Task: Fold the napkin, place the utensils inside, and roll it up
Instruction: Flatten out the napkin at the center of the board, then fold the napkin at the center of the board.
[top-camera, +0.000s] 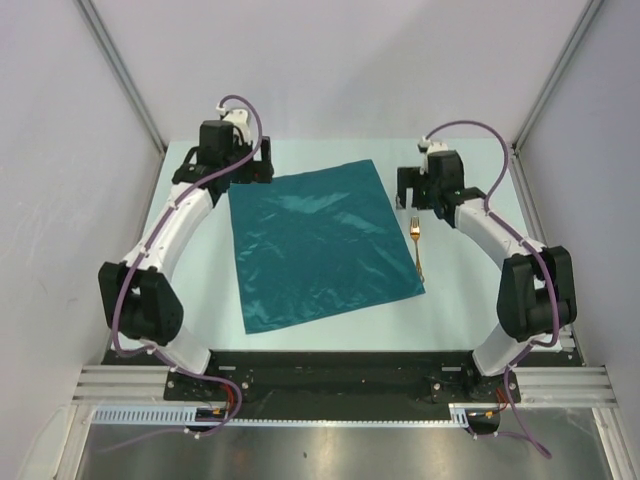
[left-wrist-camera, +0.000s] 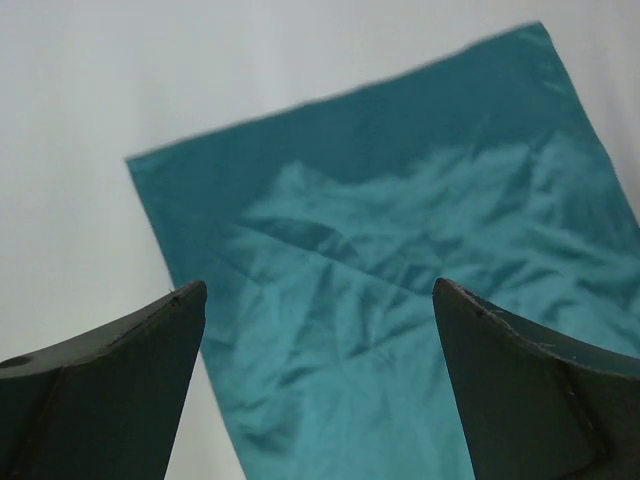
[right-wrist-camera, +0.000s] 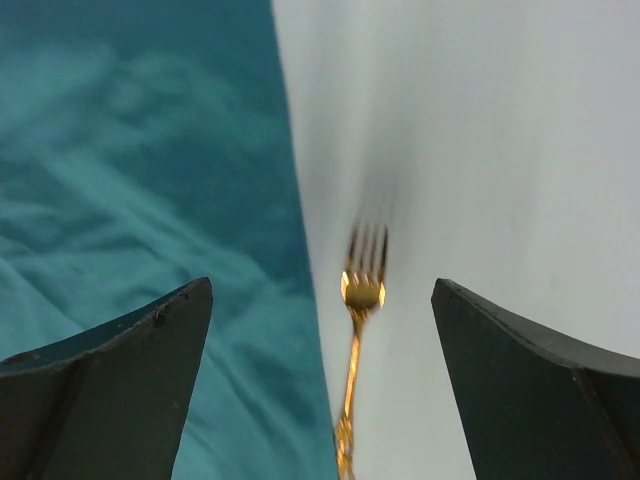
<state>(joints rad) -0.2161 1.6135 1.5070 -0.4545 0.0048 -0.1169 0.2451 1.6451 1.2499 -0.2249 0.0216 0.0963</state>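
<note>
The two arm bases are sitting at the near edge of the table, each arm reaching outward and then in toward the far half. The napkin is lying flat and unfolded in the middle of the table. It is turned slightly, so its near-right corner is pointing toward the right arm, and light creases are showing across its sheen. The fork is lying on the bare table just right of the napkin's right edge, handle toward the near side and tines pointing far. Its handle end is meeting the cloth's edge close to that near-right corner; I cannot tell whether it is overlapping the cloth.

Farther back, the right gripper is hanging just beyond the tines, jaws spread wide and holding nothing. In its wrist view the fork is showing, blurred, between the two fingers. The left gripper is hanging at the napkin's far-left corner, also spread wide and empty. In its wrist view that corner is lying beyond the tip of its left finger.
</note>
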